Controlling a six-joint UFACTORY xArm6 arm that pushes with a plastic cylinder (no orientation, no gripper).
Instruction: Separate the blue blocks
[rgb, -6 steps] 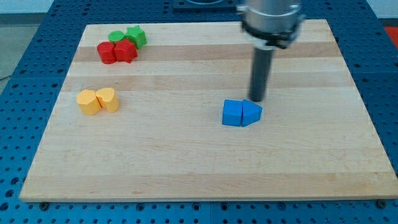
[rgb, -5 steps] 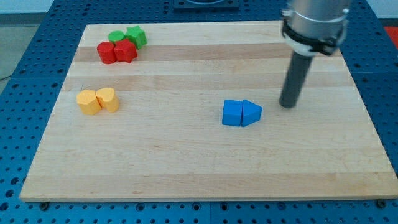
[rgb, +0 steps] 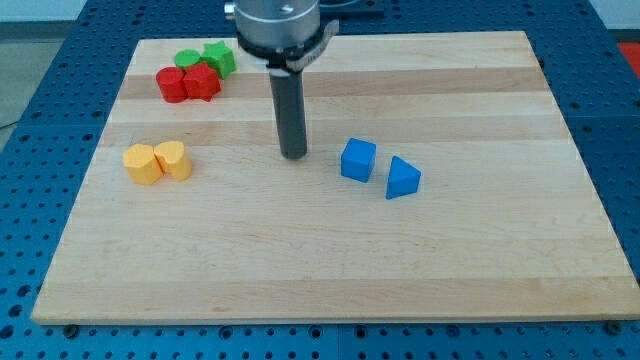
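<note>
No gripper, just your tip, centre frame, left of blue cube. Blue wedge barely apart; nudge cube leftward, w/ slow push.

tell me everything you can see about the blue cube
The blue cube is a small solid block, matte blue, with its top face a little lighter than its sides. It rests flat on the pale wooden board, turned slightly so one corner faces the view's bottom. A narrow gap parts it from the blue triangular block to its lower right; they do not touch. My tip stands to its left, apart from it. Nothing rests on it.
</note>
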